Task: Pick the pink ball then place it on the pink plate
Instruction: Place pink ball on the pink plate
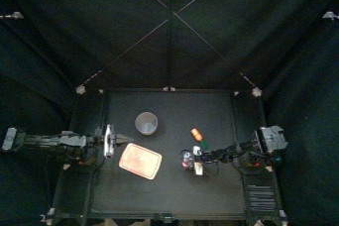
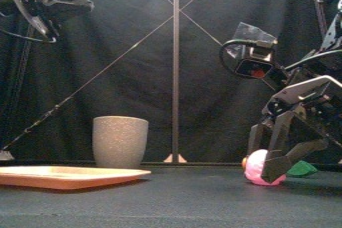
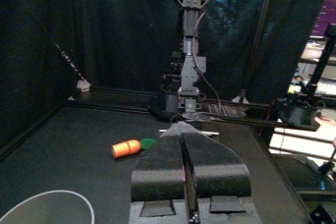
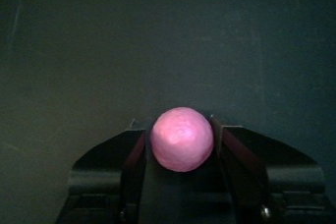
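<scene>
Right wrist view: right gripper [image 4: 182, 130] has a jaw on each side of the pink ball [image 4: 182, 140]. Both look to be touching it at about its widest part. Ball is centred between them, out at the tips. In the front view the ball is down at table [image 1: 172, 195] level, so I'd call it: grip made, lift not started.

Doing it well:
- Ball is round and smooth, so an off-centre squeeze will likely squirt it out. Hold firm pressure.
- Lift straight up first, no dragging across the table.
- Get clear of the plate's rim, then carry left.
- Plate [image 1: 141, 160] is flat and low, just left of the table's middle. Ball is right of the middle, between the centre and the right edge, so it's one sideways carry.
- Come down low over the plate's middle before opening. Dropped from height, I'd expect it to roll off, since the rim looks shallow.

Clutter:
- Grey cup [image 1: 146, 122] is behind the plate, toward the back edge.
- Orange toy [image 1: 197, 133] is behind the gripper. Neither seems to be in the straight path.
- Something green [image 2: 307, 169] sits just right of the ball. Can't tell what it is.

Left arm is parked by the left edge. Left gripper [image 3: 188, 130] has its jaws together, holding nothing.
</scene>
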`<state>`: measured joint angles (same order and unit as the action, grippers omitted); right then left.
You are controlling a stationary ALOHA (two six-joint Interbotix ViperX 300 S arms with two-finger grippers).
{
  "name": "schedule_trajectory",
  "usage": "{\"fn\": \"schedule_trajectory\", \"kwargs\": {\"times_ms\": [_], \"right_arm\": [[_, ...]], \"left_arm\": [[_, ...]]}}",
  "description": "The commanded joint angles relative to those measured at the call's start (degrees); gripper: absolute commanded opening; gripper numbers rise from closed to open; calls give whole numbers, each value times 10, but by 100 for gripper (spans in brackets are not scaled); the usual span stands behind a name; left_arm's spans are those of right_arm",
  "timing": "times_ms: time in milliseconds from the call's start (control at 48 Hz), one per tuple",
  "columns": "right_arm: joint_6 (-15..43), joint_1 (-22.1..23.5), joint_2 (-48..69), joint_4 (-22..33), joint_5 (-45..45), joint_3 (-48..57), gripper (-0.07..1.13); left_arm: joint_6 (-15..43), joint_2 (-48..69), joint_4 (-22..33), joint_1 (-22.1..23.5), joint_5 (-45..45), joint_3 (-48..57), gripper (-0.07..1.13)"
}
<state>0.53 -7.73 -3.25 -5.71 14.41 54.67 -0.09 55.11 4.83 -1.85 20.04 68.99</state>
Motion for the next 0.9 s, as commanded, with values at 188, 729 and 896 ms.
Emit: {"fn": "schedule_trajectory", "kwargs": {"times_ms": [188, 729, 896], "right_arm": [[-7, 0, 24, 4, -11, -47, 57], [1, 63, -181, 44, 42, -399, 58], [2, 62, -243, 30, -36, -475, 60]], "left_arm": [[0, -3, 1, -4, 5, -5, 17], [0, -4, 6, -9, 5, 18, 17], [3, -3, 5, -17, 4, 21, 17]]}}
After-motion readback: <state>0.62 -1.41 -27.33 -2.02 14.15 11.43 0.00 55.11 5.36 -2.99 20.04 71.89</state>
